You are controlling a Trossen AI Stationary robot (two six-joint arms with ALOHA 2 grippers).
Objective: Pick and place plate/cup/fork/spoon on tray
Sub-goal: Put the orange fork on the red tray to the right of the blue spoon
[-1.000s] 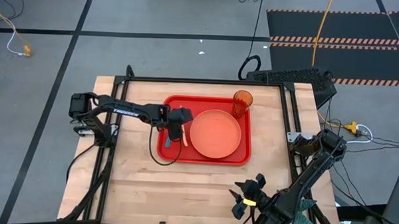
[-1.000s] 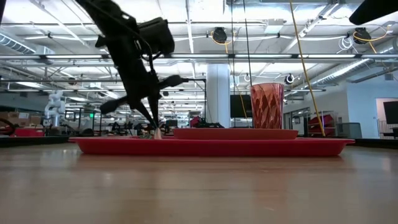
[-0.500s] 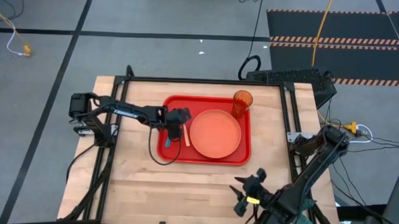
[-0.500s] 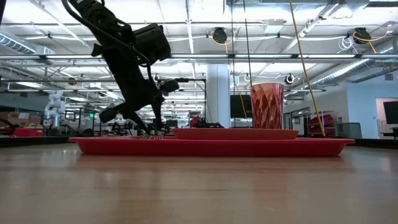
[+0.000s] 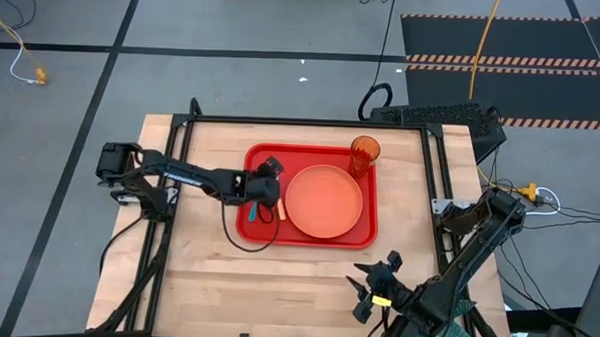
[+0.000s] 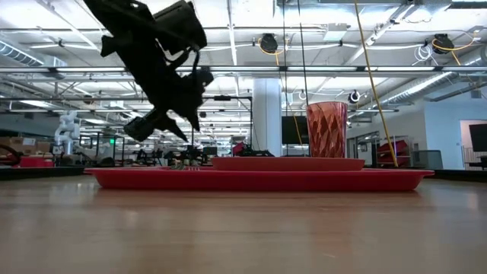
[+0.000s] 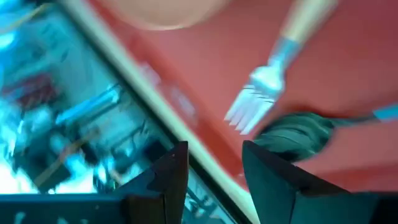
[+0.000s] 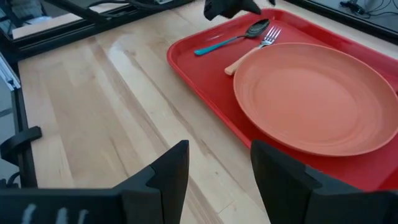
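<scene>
The red tray [image 5: 261,227] lies mid-table. The orange plate [image 5: 324,201] sits flat in it. The amber cup [image 5: 365,151] stands upright in its far right corner. The fork [image 7: 256,102] and the blue-handled spoon [image 7: 297,134] lie side by side on the tray floor, left of the plate. My left gripper [image 7: 214,174] hangs open just above the tray's left part, over the fork's tines and the spoon's bowl, with nothing between its fingers. My right gripper [image 8: 217,171] stands open above the table's near right part, off the tray.
The tray takes up the table's middle and far half. Bare wood [image 5: 276,288] lies between the tray and the near edge. A black frame rail [image 5: 312,123] runs along the table's far edge, and a dark cable [image 5: 233,231] loops by the tray's left side.
My left gripper has opened, and the fork lies flat on the tray beside the spoon. The gripper has then risen off the tray floor and rolled about its own line.
</scene>
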